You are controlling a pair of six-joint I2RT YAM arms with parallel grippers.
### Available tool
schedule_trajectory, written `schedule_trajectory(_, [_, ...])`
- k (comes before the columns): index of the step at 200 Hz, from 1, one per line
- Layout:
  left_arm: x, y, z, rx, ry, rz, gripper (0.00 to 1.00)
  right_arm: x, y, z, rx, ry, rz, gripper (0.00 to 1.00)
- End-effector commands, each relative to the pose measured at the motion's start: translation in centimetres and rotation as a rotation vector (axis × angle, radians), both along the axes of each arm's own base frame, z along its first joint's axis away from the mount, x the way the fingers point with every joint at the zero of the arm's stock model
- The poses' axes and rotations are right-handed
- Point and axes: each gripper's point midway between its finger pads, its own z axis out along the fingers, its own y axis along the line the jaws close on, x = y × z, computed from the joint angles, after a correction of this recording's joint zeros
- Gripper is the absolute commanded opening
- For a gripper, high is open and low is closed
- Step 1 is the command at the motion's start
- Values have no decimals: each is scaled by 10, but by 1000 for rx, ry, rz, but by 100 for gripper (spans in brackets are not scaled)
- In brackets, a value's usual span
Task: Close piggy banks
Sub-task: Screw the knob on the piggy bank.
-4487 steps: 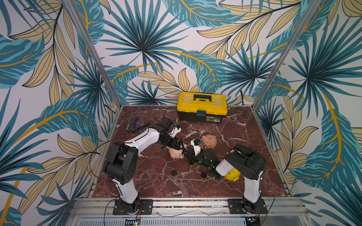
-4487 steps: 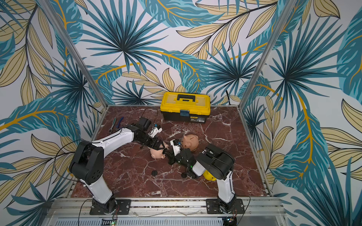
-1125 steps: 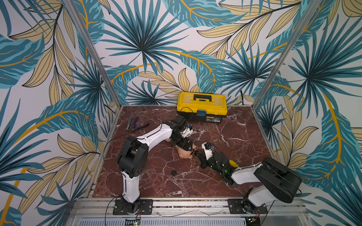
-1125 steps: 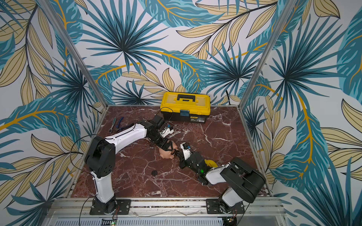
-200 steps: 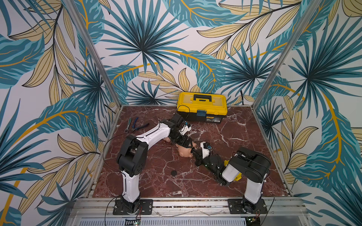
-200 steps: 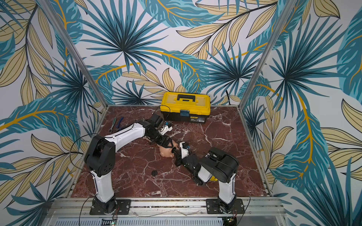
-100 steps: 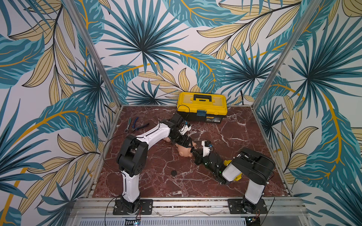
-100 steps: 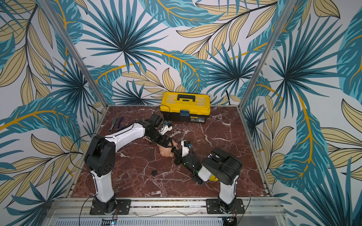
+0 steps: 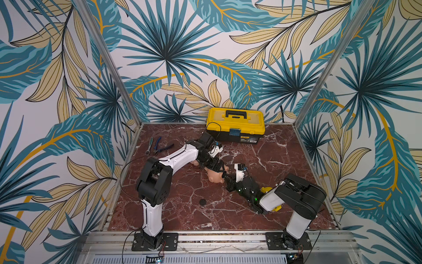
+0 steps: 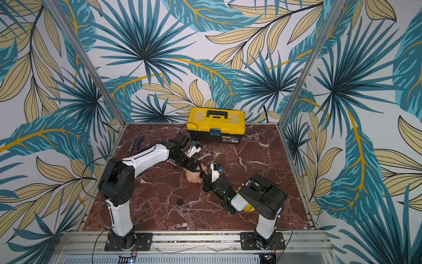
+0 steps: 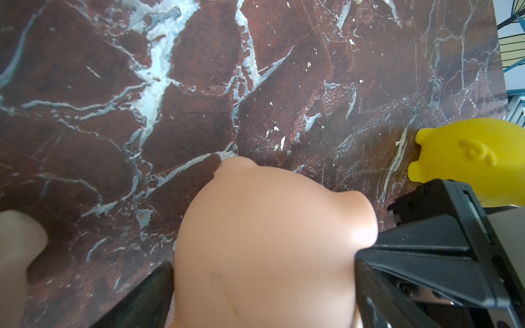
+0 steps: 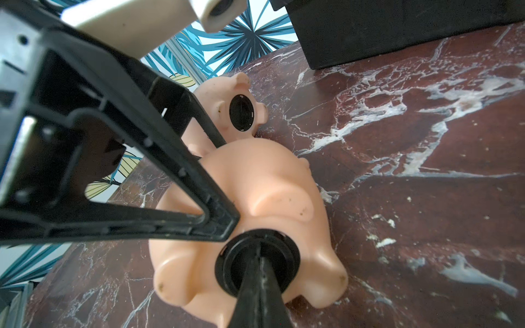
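A peach-pink piggy bank (image 9: pixel 214 177) (image 10: pixel 193 177) lies on its side mid-table. My left gripper (image 9: pixel 217 169) (image 11: pixel 262 284) is shut on its body (image 11: pixel 270 227), one finger on each flank. My right gripper (image 9: pixel 225 177) (image 12: pixel 257 255) is shut, its joined tips pressed into the hollow of the black plug (image 12: pixel 289 255) set in this pig's belly (image 12: pixel 270 193). Just behind lies a pale pink piggy bank (image 12: pixel 218 93) (image 9: pixel 195 162) with a black plug in its belly. A yellow piggy bank (image 9: pixel 266 189) (image 11: pixel 468 159) sits beside the right arm, partly hidden.
A yellow-and-black toolbox (image 9: pixel 235 124) (image 10: pixel 215 124) stands against the back wall. Pliers and a wrench (image 9: pixel 157 146) lie at the back left. A loose black disc (image 9: pixel 202 202) (image 10: pixel 180 202) lies on the marble table (image 9: pixel 182 212) toward the front.
The right wrist has turned slightly at the plug and the right arm's elbow has shifted a little to the right. Over the last second, the left arm and the peach-pink pig have stayed put.
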Motion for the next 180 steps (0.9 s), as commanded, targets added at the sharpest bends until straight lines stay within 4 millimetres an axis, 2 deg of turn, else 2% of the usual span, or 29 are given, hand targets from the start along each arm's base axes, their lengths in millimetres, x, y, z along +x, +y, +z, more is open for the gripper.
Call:
schedule_trajectory(1, [-28,9,-31,70,111,-25,96,-1,2,4,-77,-103,44,0])
schedule_trajectory(87, [-23,16,-32,86,103,-3,96,-9,-11,6,-182,-150,52,0])
schedule_trajectory(180, [-23,12,-29,64,110,-5,96,-4,-9,6,-125,-128,20,0])
